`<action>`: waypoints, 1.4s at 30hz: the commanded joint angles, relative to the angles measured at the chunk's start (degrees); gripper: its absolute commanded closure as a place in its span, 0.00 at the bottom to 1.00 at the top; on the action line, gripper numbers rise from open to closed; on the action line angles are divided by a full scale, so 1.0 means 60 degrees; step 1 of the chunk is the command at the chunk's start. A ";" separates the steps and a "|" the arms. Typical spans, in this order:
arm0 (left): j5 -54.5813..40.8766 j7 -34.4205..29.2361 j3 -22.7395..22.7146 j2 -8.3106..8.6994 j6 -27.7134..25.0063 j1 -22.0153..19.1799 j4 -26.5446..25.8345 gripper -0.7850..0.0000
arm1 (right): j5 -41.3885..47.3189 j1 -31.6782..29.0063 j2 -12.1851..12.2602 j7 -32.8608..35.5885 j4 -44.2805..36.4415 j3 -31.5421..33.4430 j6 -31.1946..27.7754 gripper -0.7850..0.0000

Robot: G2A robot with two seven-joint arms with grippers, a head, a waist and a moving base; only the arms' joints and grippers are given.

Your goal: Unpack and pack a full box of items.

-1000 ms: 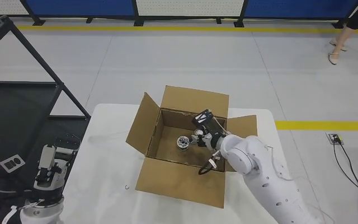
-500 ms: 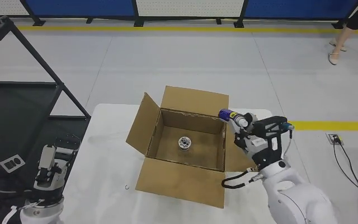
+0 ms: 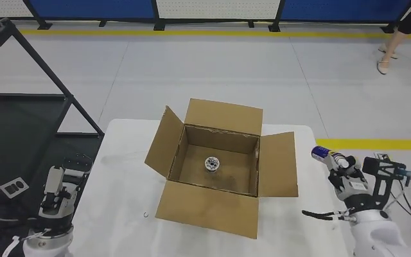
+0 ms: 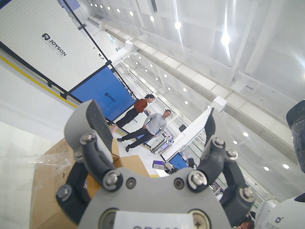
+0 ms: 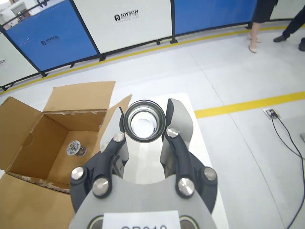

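Table (image 3: 122,199): white. You have the whole job set out on it.

Box (image 3: 209,209): brown cardboard, upright at the middle of the table, all four flaps folded outward. You can see straight down to its floor.

Right gripper (image 5: 145,117): you find it held up to the right of the box, clear of the right flap and about over the table's right edge. Its two fingers (image 5: 177,117) pinch the can from either side.

Left gripper (image 4: 152,110): it is held up at the table's left edge, well apart from the box, and points up toward the ceiling. Its pads (image 4: 97,117) are spread wide with nothing between them.

Can (image 5: 144,125): a metal cylinder with a blue top end in the top view. It is gripped across its body, and the right wrist view shows you its shiny round bottom. It is outside the box and touches neither box nor table.

Round part (image 3: 211,163): small, metal, with holes in its face. You see it lying on the box floor near the middle.

Dark bit (image 3: 146,214): tiny and hook-shaped, on the table just left of the box's front corner.
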 commanded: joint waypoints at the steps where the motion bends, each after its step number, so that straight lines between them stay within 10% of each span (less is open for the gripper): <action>1: -0.0001 0.0000 0.0000 0.0000 0.0000 0.0000 0.0000 0.00 | -0.0225 0.0145 0.0027 0.0627 0.0447 0.0124 0.0122 1.00; 15: -0.0001 0.0000 0.0000 0.0000 0.0000 0.0000 0.0000 0.00 | -0.0888 0.2363 0.0232 0.3876 0.3858 -0.0560 -0.0821 1.00; 32: -0.0001 0.0000 0.0000 0.0000 0.0000 0.0000 0.0000 0.00 | -0.1013 0.2769 0.0316 0.4895 0.4756 -0.0799 -0.1016 1.00; 36: -0.0001 0.0000 0.0000 0.0000 0.0000 0.0000 0.0000 0.00 | -0.0960 0.2817 0.0327 0.4924 0.4836 -0.0844 -0.1045 0.55; 38: -0.0001 0.0000 0.0000 0.0000 0.0000 0.0000 0.0000 0.00 | -0.0971 0.2838 0.0335 0.4947 0.4861 -0.0857 -0.1039 0.02; 42: -0.0001 0.0000 0.0000 0.0000 0.0000 0.0000 0.0000 0.00 | -0.0935 0.2864 0.0342 0.4935 0.4836 -0.0892 -0.1006 0.00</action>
